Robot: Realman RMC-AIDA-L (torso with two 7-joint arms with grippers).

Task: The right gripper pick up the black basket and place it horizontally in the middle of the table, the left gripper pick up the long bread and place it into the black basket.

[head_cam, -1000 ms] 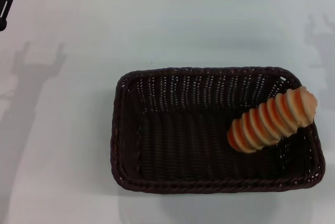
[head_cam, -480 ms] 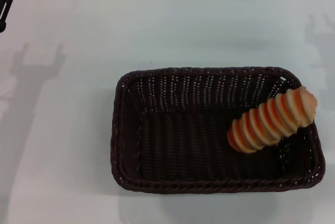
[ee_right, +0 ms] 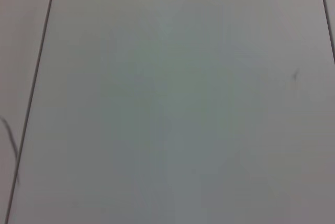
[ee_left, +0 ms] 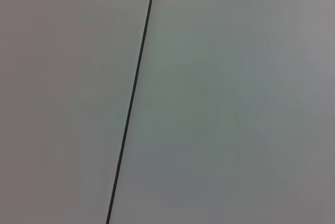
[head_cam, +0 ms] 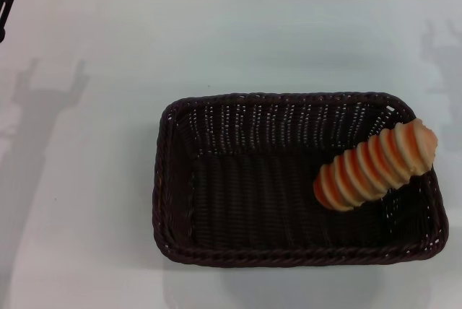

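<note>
You see the black basket (head_cam: 296, 179) lying lengthwise at lower centre of the table (head_cam: 108, 143), the long bread (head_cam: 375, 164) propped on its right rim. Nothing has shifted; left gripper (head_cam: 4, 9) (top-left edge) unreadable, right unseen.

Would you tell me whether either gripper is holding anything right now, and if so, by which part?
Nothing is held. The long bread lies in the black basket, leaning on its rim, with no gripper near. The left gripper is at the table's far edge.
</note>
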